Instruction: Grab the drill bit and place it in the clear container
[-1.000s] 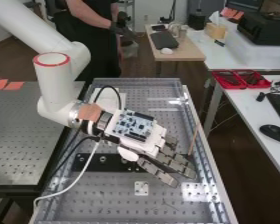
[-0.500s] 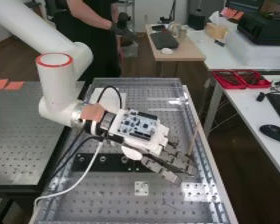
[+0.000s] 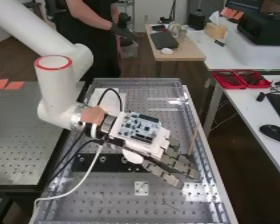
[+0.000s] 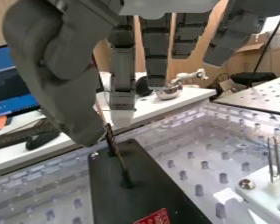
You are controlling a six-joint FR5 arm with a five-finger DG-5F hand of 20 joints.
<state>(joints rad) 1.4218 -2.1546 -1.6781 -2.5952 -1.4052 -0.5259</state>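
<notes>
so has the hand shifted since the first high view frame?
Yes, slightly: the hand sits further toward the view's right, judged against the small square plate.

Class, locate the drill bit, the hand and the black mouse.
Drill bit [image 4: 115, 146]: wrist view, its spiral part.
Hand [image 3: 180, 167]: high view, on a finger.
Black mouse [image 3: 275, 133]: high view, its upper shell.

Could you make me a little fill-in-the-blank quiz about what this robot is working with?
The robot's arm is coloured ____.
On the back of the hand sits a circuit ____.
The drill bit stands in a flat block whose colour is ____.
The printed label on that block is coloured ____.

Missing words: white; board; black; red.
</notes>
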